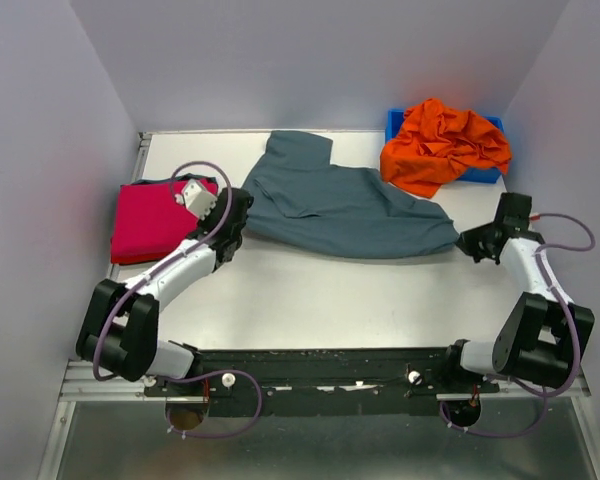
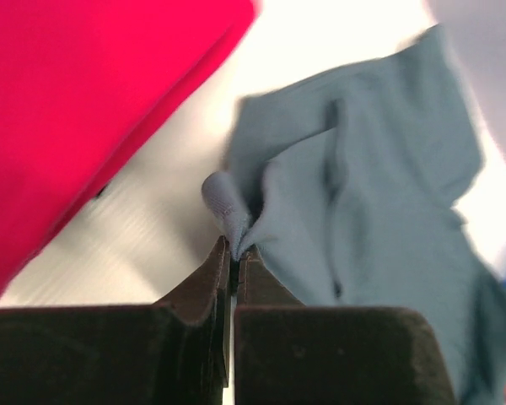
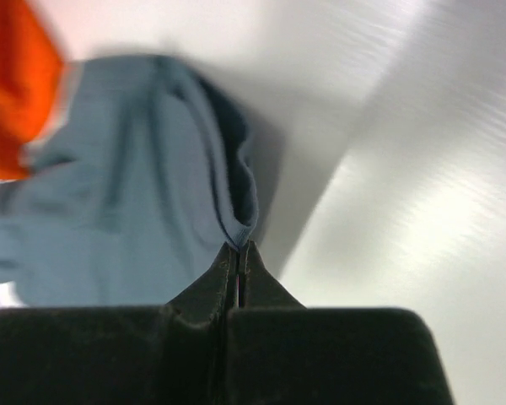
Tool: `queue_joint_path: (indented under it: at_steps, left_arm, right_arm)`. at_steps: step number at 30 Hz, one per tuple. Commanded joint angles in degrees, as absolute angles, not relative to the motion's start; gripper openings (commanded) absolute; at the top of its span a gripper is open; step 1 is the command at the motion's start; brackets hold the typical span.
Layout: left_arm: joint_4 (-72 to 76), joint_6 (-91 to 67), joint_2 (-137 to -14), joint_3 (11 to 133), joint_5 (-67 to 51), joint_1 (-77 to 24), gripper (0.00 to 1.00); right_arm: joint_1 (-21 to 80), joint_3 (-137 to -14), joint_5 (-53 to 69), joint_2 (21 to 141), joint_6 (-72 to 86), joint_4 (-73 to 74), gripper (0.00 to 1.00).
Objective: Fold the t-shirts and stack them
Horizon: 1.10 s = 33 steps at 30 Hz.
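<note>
Two grippers, both pressed together on cloth. Left gripper [image 2: 234,250] pinches the left edge of the one grey-blue t-shirt [image 1: 350,205]; right gripper [image 3: 238,249] pinches its right corner. Shirt lies spread mid-table [image 1: 330,300]. One magenta t-shirt [image 1: 145,222], folded, left. Far right: one orange t-shirt [image 1: 442,145] heaped on one blue bin [image 1: 394,121].

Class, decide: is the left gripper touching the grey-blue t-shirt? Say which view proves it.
Touching. The left wrist view shows the left gripper shut, with a fold of the grey-blue t-shirt pinched between its tips.
</note>
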<state>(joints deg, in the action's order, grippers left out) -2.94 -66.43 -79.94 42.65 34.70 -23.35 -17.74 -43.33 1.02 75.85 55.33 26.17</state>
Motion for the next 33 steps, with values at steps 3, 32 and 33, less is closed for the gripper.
queue_joint_path:
  at_steps: [3,32,33]
  left_arm:
    - [-15.3,-58.2,-72.9,63.9,36.5,-21.2,0.0]
    - [-27.6,-45.1,-82.2,102.7,30.3,-17.6,0.0]
    - [-27.5,-45.3,-84.3,104.8,29.5,-17.1,0.0]
  right_arm:
    - [-18.2,-66.0,5.9,70.4,54.1,38.2,0.01]
    - [-18.6,-91.0,17.6,73.7,52.6,42.2,0.01]
    - [-18.6,-92.7,18.2,76.1,52.6,41.8,0.01]
